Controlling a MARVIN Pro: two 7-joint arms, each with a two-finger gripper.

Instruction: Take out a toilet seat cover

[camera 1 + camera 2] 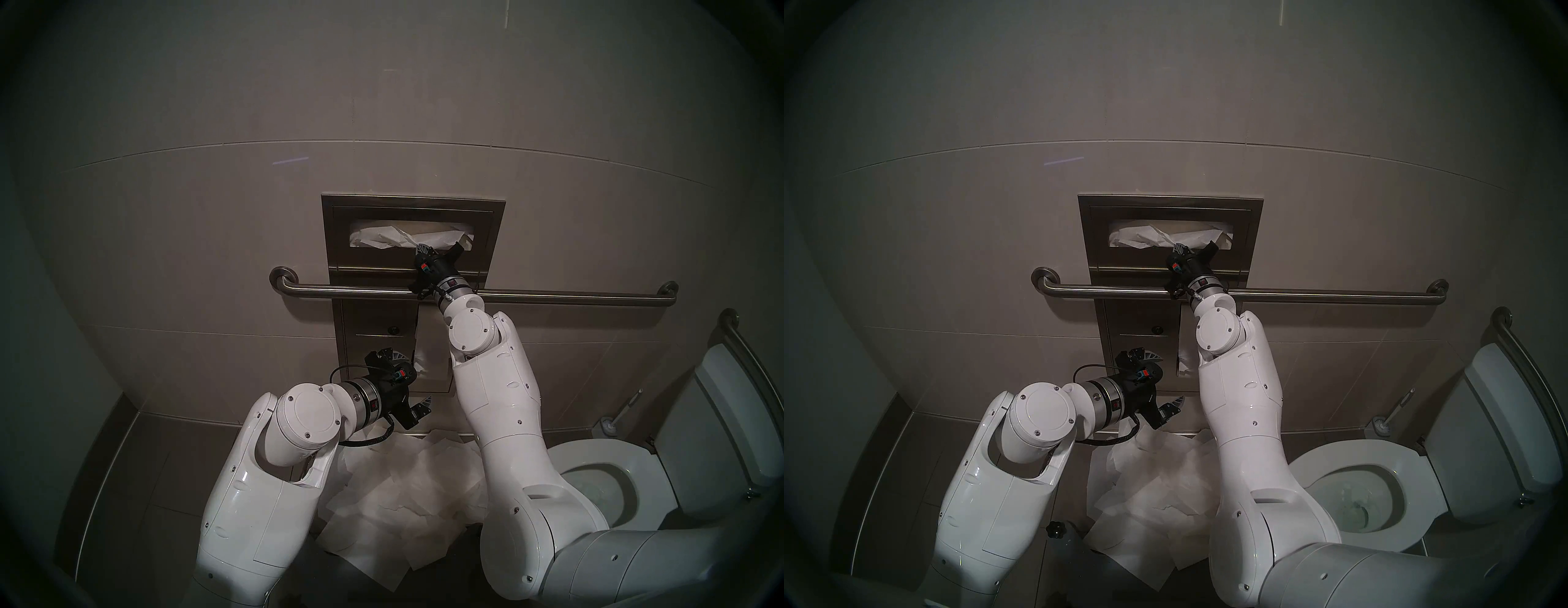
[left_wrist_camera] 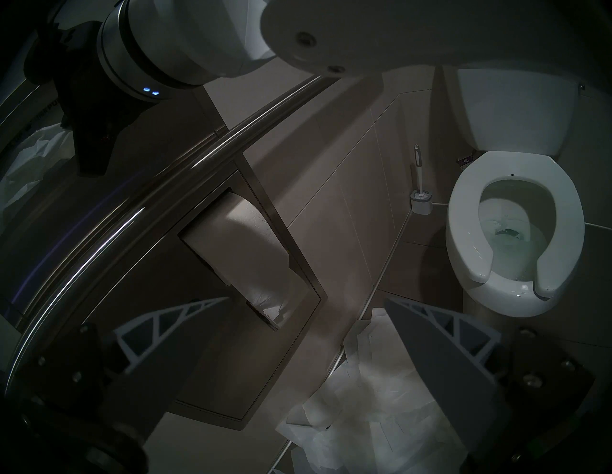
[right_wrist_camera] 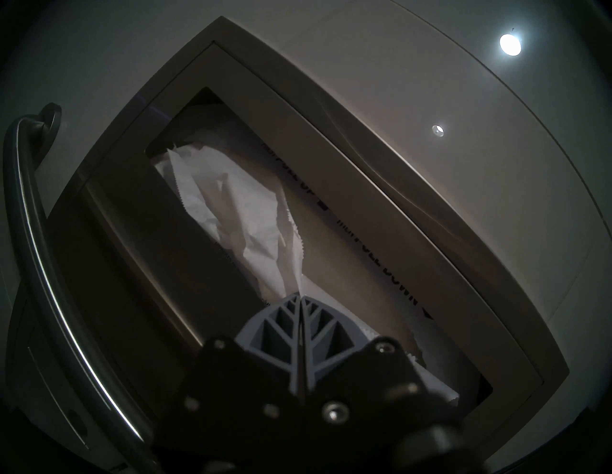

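Two arms up, both ours. Nearest to us, a heap of flat white paper sheets (image 1: pixel 407 492) lies on the dark tiled floor (image 1: pixel 140 475) between the arms, right at the wall base. Our left gripper (image 1: pixel 413 382) hangs above that heap with its grey ribbed fingers (image 2: pixel 172 326) spread wide, nothing between them. It points toward the lower part of the brushed steel wall panel (image 1: pixel 339 254), near the white toilet paper roll (image 2: pixel 245 245) in its recess.

To our right we see the white toilet with open-front seat (image 1: pixel 636 479), tank behind it, and a white toilet brush in its grey holder (image 1: pixel 611 420) against the wall.

Further out, a long round steel grab bar (image 1: pixel 551 295) runs across the wall in front of the panel. Our right arm reaches over that bar.

Our right gripper (image 3: pixel 300 299) sits at the panel's upper rectangular slot, fingers pressed together, pinching the thin crinkled white toilet seat cover (image 3: pixel 238 212) at its lower gathered end. From the pinch the sheet fans out to the slot's left end; most of it is inside the slot, only the pinched part is drawn toward the slot's lower edge. Black print runs along the tan card behind it; we can't read all of it.
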